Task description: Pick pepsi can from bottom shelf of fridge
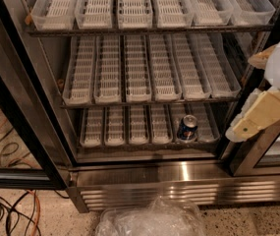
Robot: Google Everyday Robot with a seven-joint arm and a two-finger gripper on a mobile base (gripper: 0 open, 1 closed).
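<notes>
The pepsi can [187,128], blue with a silver top, stands upright in the fifth white lane tray from the left on the bottom shelf [129,144] of the fridge [179,173]. The fridge door is open. My gripper [247,96] hangs at the right edge of the view, in front of the fridge's right door frame. It is right of the can and a little above it, well apart from it. Its cream fingers [257,114] stand apart and hold nothing.
Two higher shelves [149,100] carry rows of empty white trays. The black-framed glass door [16,132] stands open at left. Cables [7,210] lie on the floor at lower left. A crumpled clear plastic bag [152,220] lies below the steel base.
</notes>
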